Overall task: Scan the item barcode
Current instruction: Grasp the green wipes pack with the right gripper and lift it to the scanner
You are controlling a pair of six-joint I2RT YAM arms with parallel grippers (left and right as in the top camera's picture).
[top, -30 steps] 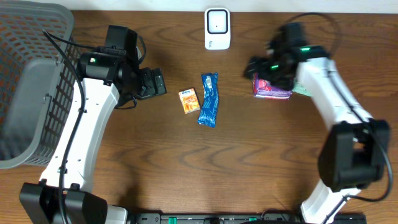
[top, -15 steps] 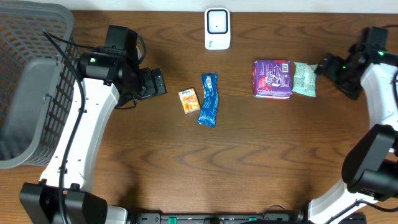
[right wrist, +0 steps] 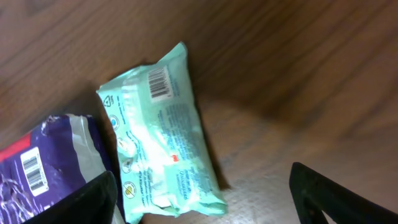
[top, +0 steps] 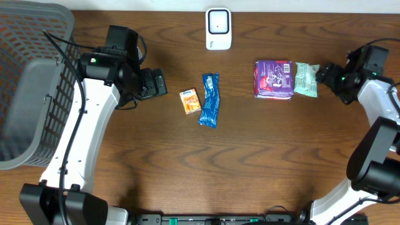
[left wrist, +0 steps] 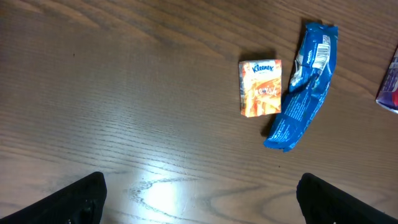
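Two sets of fingers were inspected. On the right gripper [top: 325,76] the fingertips [right wrist: 93,199] stood apart and gripped nothing. The green packet [right wrist: 165,143] lay flat on the table [top: 262,162] just ahead of the gap, its barcode [right wrist: 158,82] facing up. On the left gripper [top: 156,82] the fingers [left wrist: 81,199] were spread wide over bare wood and held nothing. The orange tissue pack [left wrist: 260,87] and the blue wrapper [left wrist: 301,87] lay ahead of them, just beside each other.

Change noted: a second before, the right arm had been low over the purple packet [top: 274,79]. It then swung out to the far right edge and had since come partway back, so that its fingers faced the green packet. The purple packet remained on the table, touching the green one. The left arm had not moved.

Judgement: the green packet appeared to be the item now being reached for. It had not been picked up, and nothing had yet been taken to the white scanner [top: 219,28], which stood well apart at the far edge.

Containers: one grey basket [top: 25,37] stood at the left. No item could be seen in it.
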